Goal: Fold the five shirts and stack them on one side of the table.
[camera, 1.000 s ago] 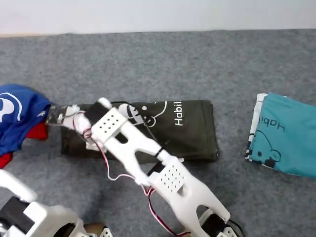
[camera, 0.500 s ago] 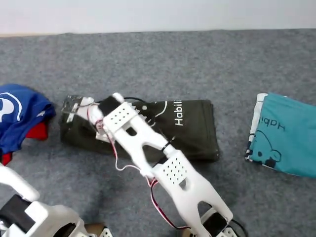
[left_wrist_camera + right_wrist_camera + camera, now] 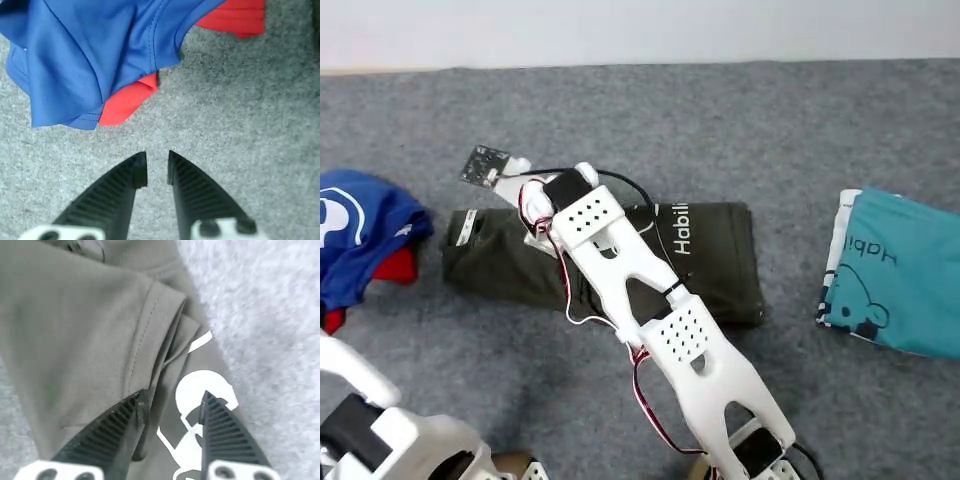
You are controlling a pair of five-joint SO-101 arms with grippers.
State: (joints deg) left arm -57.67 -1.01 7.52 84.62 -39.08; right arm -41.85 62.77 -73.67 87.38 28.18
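A dark olive shirt [image 3: 710, 260] lies folded into a long band in the middle of the table. My right gripper [image 3: 520, 195] hovers over its left end, open, with a sleeve hem and white print of the olive shirt [image 3: 75, 330] below the right gripper [image 3: 172, 402] and nothing between its fingers. A crumpled blue shirt [image 3: 360, 235] lies on a red shirt [image 3: 395, 265] at the left edge. A folded teal shirt [image 3: 900, 275] rests at the right edge. My left gripper [image 3: 156, 162] hangs over bare carpet just short of the blue shirt [image 3: 90, 55] and red shirt [image 3: 125, 100], its fingers nearly together and holding nothing.
The table is covered in grey carpet [image 3: 720, 130], with bare room behind the olive shirt and between it and the teal shirt. My left arm's white base [image 3: 370, 430] sits at the near left corner. A pale wall borders the far edge.
My right gripper moved from the olive shirt's left edge toward the far side and right, staying low over the cloth. The shirt's left end now lies flat and free. The left arm stayed put.
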